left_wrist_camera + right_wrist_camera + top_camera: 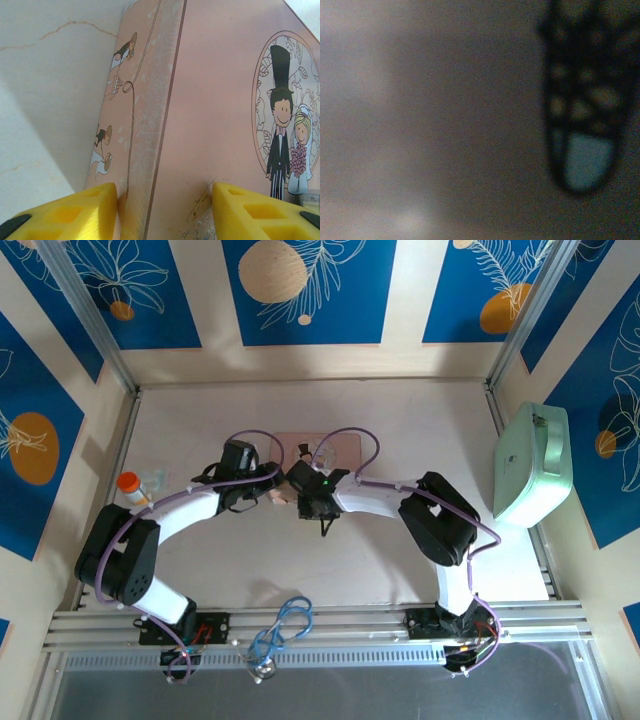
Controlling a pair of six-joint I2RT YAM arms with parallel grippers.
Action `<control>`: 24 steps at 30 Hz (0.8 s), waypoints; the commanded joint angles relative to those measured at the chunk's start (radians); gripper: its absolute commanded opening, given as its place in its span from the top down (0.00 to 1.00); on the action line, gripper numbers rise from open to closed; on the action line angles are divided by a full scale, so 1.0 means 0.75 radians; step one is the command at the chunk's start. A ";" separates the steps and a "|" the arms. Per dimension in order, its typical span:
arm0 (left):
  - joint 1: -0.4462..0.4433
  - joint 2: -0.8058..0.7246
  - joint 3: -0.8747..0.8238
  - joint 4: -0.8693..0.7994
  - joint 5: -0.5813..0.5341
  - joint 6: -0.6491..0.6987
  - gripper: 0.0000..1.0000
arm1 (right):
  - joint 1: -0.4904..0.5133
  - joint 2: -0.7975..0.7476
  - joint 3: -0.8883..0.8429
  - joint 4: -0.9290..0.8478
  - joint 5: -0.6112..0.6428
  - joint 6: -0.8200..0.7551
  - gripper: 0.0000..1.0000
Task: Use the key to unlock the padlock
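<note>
- Padlock (587,167) is taken to be the blurred teal patch at the lower end of a dark lattice shape in the right wrist view. Nothing sharper is offered, and no shackle can be made out.
- From above, both arms are seen meeting at the near edge of the pink picture box (345,445), which lies on the desk (250,570).
- The key could be driven beside the keyhole or twisted askew, because the close view is too dark and blurred for alignment to be judged. The small padlock could then be pushed aside.
- The box could be dragged or tipped if its hold were loosened while force is applied.
- About half spread is how the left pincer (165,210) stands. Its yellow pads (75,217) are set against the box, one on the side wall and one on the lid, so the corner appears to be pinched.
- The right pincer (300,490) is partly spread and closing; whether a key is held cannot be told.
</note>
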State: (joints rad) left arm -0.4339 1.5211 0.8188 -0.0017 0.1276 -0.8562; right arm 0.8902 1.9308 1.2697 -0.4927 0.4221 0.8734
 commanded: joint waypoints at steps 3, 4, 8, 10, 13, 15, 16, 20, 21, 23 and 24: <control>0.008 0.021 -0.038 -0.030 0.038 0.002 0.50 | -0.001 0.046 0.083 -0.144 0.025 0.019 0.70; 0.010 0.021 -0.038 -0.032 0.035 -0.001 0.50 | 0.000 0.049 0.097 -0.167 0.025 0.022 0.72; 0.009 0.027 -0.043 -0.022 0.041 -0.009 0.51 | 0.025 0.047 0.122 -0.228 0.058 0.021 0.77; 0.010 0.031 -0.038 -0.023 0.043 -0.008 0.51 | 0.034 0.058 0.156 -0.294 0.085 0.026 0.80; 0.009 0.033 -0.038 -0.022 0.042 -0.008 0.51 | 0.050 0.093 0.220 -0.401 0.129 0.024 0.83; 0.010 0.035 -0.040 -0.017 0.043 -0.010 0.52 | 0.058 0.122 0.256 -0.454 0.152 0.024 0.86; 0.010 0.036 -0.041 -0.018 0.043 -0.010 0.52 | 0.061 0.137 0.278 -0.479 0.160 0.024 0.88; 0.010 0.036 -0.049 -0.014 0.043 -0.010 0.52 | 0.077 0.185 0.353 -0.574 0.206 0.025 0.90; 0.009 0.036 -0.050 -0.012 0.045 -0.010 0.52 | 0.079 0.195 0.361 -0.580 0.205 0.022 0.90; 0.008 0.040 -0.052 -0.008 0.045 -0.010 0.52 | 0.079 0.209 0.367 -0.575 0.187 0.008 0.87; 0.009 0.040 -0.053 -0.008 0.047 -0.011 0.52 | 0.079 0.211 0.365 -0.569 0.179 0.000 0.84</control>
State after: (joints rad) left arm -0.4320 1.5211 0.8082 0.0181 0.1341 -0.8593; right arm 0.9386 2.0609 1.5261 -0.8528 0.5533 0.8810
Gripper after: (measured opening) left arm 0.484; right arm 0.146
